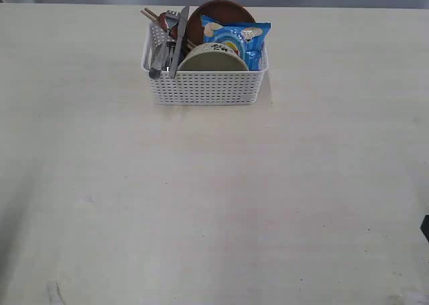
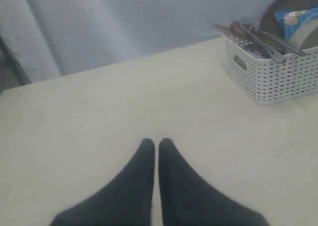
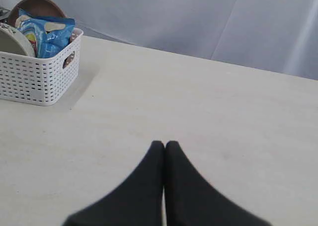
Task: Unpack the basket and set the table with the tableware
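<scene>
The white perforated basket [image 1: 204, 87] stands at the far middle of the cream table [image 1: 214, 204]. Inside it lean a round brown plate [image 1: 213, 13], a pale grey-green bowl [image 1: 211, 59], a steel knife [image 1: 179, 40], a fork [image 1: 167, 30], wooden chopsticks [image 1: 149, 14] and a reddish-brown spoon [image 1: 167, 21]; the steel cup is hidden. The basket [image 2: 278, 74] also shows in the left wrist view, far from my left gripper [image 2: 157, 142], which is shut and empty. My right gripper [image 3: 164, 144] is shut on nothing, well away from the basket [image 3: 39, 74].
A blue chip bag [image 1: 236, 40] stands in the basket in front of the plate. A grey curtain [image 3: 198, 17] hangs behind the table's far edge. A dark bit of the right arm [image 1: 425, 226] shows at the exterior view's right edge.
</scene>
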Robot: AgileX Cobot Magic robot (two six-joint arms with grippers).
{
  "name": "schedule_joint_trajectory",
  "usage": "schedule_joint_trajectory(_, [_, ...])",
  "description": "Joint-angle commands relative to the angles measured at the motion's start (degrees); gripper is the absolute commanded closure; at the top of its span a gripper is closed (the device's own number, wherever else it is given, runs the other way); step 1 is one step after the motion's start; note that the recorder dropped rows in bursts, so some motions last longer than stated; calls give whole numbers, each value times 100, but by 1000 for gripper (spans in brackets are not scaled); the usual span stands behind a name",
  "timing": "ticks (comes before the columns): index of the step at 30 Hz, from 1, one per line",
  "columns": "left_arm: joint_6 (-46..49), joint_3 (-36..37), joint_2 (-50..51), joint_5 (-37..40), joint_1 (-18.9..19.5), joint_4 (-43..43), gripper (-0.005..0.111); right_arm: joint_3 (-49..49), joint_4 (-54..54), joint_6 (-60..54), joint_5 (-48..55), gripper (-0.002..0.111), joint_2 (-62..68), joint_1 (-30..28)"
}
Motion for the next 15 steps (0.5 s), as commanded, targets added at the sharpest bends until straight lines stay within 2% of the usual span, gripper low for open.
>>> schedule_joint_trajectory(1, [-20, 15, -17, 0, -6, -50, 104, 8, -55, -23, -39, 109, -27, -30])
schedule_joint_trajectory(4, [-20, 15, -17, 0, -6, -50, 104, 8, -55, -72, -286, 109, -27, -30])
schedule_joint_trajectory(10, [-20, 15, -17, 0, -6, -50, 104, 8, 461, -42, -1696, 109, -27, -30])
schedule_joint_trajectory(15, [-20, 15, -17, 0, -6, -50, 104, 8, 1292, 651, -2870, 109, -27, -30])
